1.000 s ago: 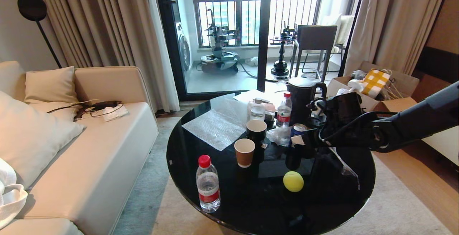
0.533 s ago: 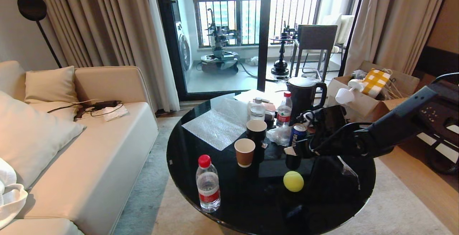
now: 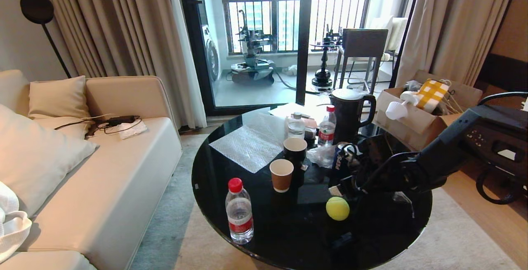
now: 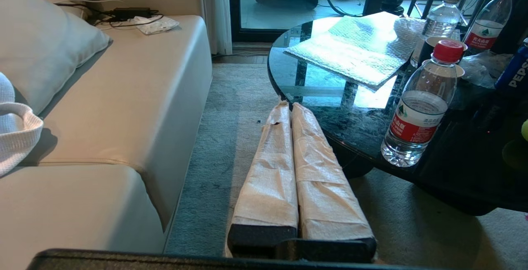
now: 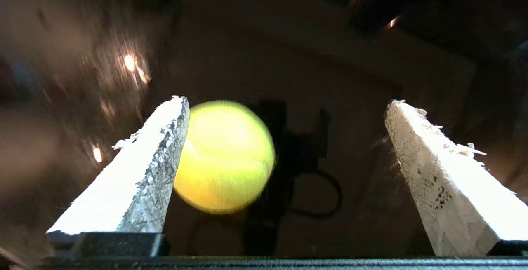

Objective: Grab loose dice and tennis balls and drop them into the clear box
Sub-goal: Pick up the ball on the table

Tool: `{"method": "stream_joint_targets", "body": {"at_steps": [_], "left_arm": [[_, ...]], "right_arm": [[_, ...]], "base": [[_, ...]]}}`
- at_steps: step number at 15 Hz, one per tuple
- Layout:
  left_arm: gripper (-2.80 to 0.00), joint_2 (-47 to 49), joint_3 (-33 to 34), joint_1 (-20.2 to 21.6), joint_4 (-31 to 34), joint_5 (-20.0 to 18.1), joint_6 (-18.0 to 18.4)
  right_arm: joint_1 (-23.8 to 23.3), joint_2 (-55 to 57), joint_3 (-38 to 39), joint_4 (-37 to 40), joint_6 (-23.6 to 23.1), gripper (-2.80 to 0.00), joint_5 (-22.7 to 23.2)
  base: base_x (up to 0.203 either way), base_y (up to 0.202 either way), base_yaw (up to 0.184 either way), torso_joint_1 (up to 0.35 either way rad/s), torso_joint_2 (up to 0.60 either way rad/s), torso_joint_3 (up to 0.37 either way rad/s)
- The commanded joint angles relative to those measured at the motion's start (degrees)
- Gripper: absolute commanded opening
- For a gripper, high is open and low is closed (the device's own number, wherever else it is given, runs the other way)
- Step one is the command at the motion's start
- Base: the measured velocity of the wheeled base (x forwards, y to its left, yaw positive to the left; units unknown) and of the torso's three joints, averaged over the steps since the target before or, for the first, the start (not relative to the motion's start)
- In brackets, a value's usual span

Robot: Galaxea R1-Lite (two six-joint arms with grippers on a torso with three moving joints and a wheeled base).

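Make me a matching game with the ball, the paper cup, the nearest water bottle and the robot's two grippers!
Things:
1. tennis ball
2. paper cup
3. water bottle
4. right gripper
5. left gripper

Descriptions:
A. red cap
B. fingers pressed together, beside the table
C. yellow-green, on the black table
D. brown with a white rim
E. fingers spread wide, above the ball

Pairs: 1-C, 2-D, 3-A, 4-E, 5-B

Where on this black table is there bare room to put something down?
On the round black table, free glass lies between the near water bottle and the tennis ball, and at the left rim beside the bubble wrap sheet. Cups, bottles and the kettle crowd the far side.
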Motion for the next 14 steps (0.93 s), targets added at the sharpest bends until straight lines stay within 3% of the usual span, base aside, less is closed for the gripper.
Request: {"method": "stream_joint_targets", "body": {"at_steps": [1,10,12,14], "left_arm": [[-2.8,0.0,0.0,0.0,0.0,0.0,0.0],[-2.8,-0.1,0.0,0.0,0.0,0.0,0.0],[-2.8,0.0,0.0,0.0,0.0,0.0,0.0],[-2.8,0.0,0.0,0.0,0.0,0.0,0.0]], "right_arm": [[0.1,0.4,0.8,-0.1,-0.5,0.0,0.0],[0.3,-0.6,1.8,-1.0,-1.9,0.0,1.9],[0.7,-0.5,1.8,-0.5,-2.2,0.0,6.3],[1.1,0.7,1.7,-1.0,-2.1,0.0,6.5]], "base": [[0.0,0.0,0.0,0.0,0.0,0.0],[0.0,0.0,0.0,0.0,0.0,0.0],[0.0,0.0,0.0,0.0,0.0,0.0],[0.0,0.0,0.0,0.0,0.0,0.0]]}}
